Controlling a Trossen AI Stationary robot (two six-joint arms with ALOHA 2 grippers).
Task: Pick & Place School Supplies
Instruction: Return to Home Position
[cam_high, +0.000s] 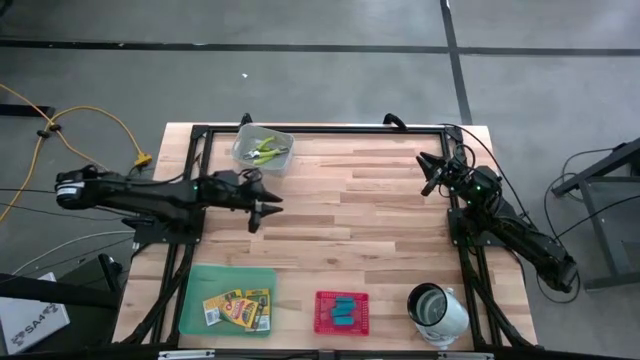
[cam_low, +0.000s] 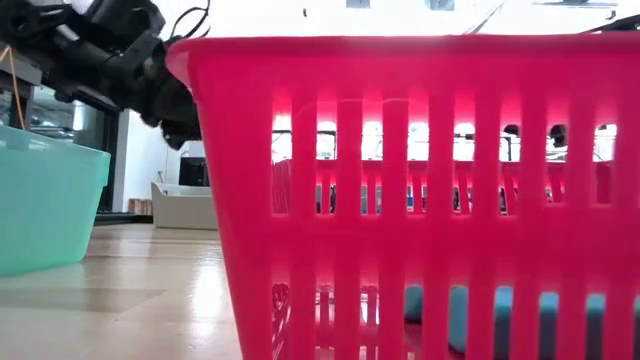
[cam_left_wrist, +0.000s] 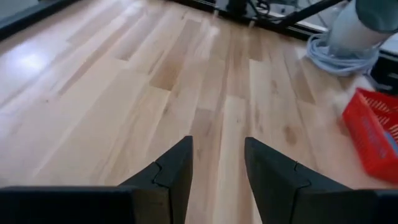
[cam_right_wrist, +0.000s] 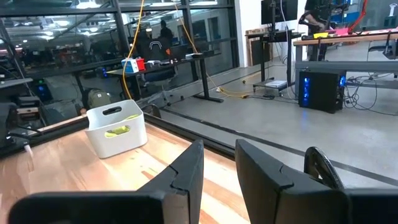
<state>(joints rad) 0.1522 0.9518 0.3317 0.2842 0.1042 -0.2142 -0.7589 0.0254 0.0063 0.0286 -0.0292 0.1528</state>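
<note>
Sorting looks finished: the crayon boxes (cam_high: 238, 308) lie in the green tray (cam_high: 205, 280) at lower left, the erasers (cam_high: 342, 312) in the red tray (cam_high: 321, 300) at lower centre, and the tools (cam_high: 262, 150) in the clear tray (cam_high: 240, 140) at upper centre. Both pincers are empty. The left gripper (cam_high: 264, 210), narrowly parted, hangs left of centre; the right gripper (cam_high: 428, 175), also narrow, is at upper right. The table (cam_high: 350, 230) between them is bare; the cup (cam_high: 437, 310) stands near the lower-right edge.

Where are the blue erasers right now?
In the high view the blue erasers lie inside the red tray near the picture's bottom edge, between the green tray on the left arm's side and the white cup.
</note>
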